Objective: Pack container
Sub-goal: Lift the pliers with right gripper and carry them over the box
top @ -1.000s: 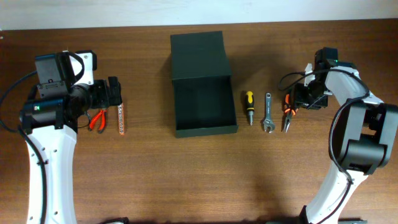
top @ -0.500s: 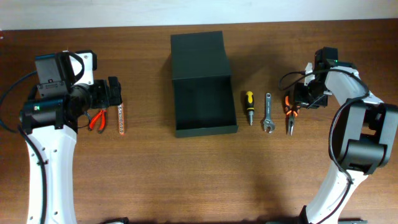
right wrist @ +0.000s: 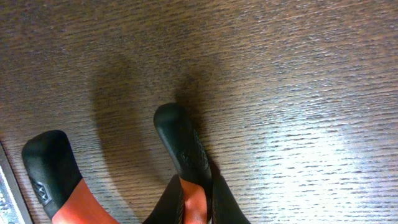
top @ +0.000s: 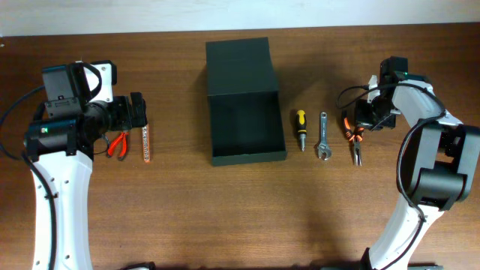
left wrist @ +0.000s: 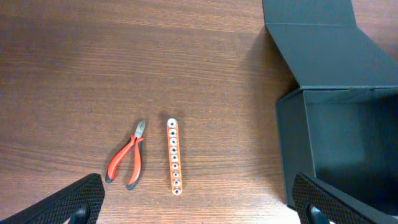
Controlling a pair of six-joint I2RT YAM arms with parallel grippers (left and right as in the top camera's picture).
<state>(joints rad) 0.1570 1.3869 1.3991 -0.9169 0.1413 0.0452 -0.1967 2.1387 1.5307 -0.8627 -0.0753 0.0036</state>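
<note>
The dark green-black container point(top: 214, 127) stands open at the table's middle, its lid point(top: 238, 66) lying flat behind it. It also shows in the left wrist view point(left wrist: 292, 143). My right gripper point(top: 363, 120) is shut on one handle of the orange-and-black long-nose pliers point(top: 355, 142), right of the container. In the right wrist view my fingers point(right wrist: 196, 208) pinch that handle point(right wrist: 180, 146), low over the wood. My left gripper point(top: 137, 112) is open and empty, with its fingers point(left wrist: 199, 208) above red pliers point(left wrist: 127, 163) and an orange bit strip point(left wrist: 173, 157).
A yellow-and-black screwdriver point(top: 300, 128) and a steel adjustable wrench point(top: 322, 137) lie side by side between the container and the long-nose pliers. The red pliers point(top: 116, 144) and orange strip point(top: 146, 142) lie at the far left.
The long-nose pliers have swung and shifted a little to the right, away from the wrench, in my right gripper. The left arm has not moved.
</note>
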